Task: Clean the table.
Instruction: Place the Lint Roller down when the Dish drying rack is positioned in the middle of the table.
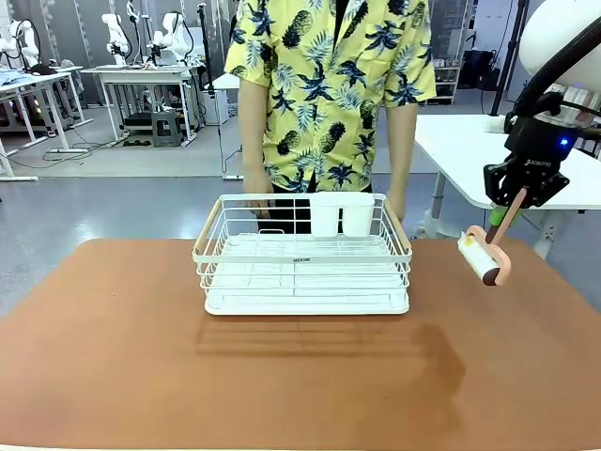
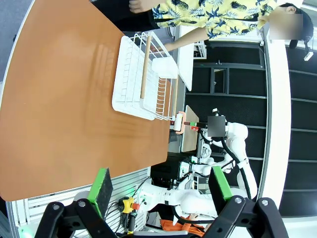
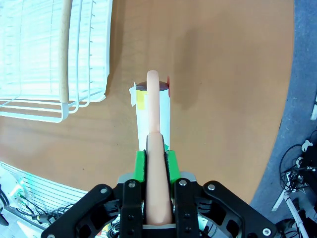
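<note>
At right of the front frame, our right gripper (image 1: 515, 202) hangs above the counter (image 1: 113, 357), its fingers (image 3: 140, 166) pinching the pink handle of a lint roller (image 1: 485, 256). The roller head points down toward the counter's right edge, apparently not touching yet. In the right wrist frame the handle runs straight up between the green pads, the white roll beyond it, over bare brown top beside the white wire rack (image 1: 302, 256). Left gripper (image 2: 161, 191) sits at the bottom of its own frame, fingers spread, nothing between them, well clear of the rack. We judge the roller light and stiff, its sheet tacky; the handle grip looks right. The counter is rigid and matte, so rolling should drag slightly. The person (image 1: 329, 85) stands behind the rack.
</note>
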Action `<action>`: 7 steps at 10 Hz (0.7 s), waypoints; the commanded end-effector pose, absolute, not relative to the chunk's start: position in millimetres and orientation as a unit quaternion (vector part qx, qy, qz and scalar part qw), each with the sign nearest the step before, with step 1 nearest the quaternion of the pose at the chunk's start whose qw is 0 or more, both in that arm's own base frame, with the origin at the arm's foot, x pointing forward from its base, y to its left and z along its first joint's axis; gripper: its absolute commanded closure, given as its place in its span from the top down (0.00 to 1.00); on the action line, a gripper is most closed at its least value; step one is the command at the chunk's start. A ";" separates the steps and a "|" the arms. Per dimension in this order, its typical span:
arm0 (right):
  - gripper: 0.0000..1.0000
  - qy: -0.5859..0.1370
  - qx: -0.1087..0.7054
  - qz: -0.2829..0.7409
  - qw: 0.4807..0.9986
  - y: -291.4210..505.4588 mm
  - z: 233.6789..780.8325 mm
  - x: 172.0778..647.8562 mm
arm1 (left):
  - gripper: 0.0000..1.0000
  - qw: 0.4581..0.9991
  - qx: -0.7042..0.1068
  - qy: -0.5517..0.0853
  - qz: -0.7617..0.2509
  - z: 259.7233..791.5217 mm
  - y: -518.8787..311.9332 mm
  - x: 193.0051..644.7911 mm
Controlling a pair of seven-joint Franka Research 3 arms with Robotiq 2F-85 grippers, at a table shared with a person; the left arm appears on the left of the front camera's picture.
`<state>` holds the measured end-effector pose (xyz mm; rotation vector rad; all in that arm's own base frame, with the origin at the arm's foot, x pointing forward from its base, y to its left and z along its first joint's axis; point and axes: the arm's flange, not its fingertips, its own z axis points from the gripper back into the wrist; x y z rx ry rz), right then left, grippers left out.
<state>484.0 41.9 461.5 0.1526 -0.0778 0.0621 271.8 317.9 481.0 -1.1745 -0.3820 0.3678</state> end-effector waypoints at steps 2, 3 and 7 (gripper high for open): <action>0.21 -0.038 0.072 0.028 0.996 43.3 465.0 482.8 | 1.00 0.798 -0.550 -0.186 0.166 480.5 317.7 268.6; 0.21 -0.038 0.072 0.028 0.996 43.3 465.0 482.8 | 1.00 0.798 -0.550 -0.186 0.166 480.5 317.7 268.6; 0.21 -0.038 0.072 0.028 0.996 43.3 465.0 482.8 | 1.00 0.798 -0.550 -0.186 0.166 480.5 317.7 268.6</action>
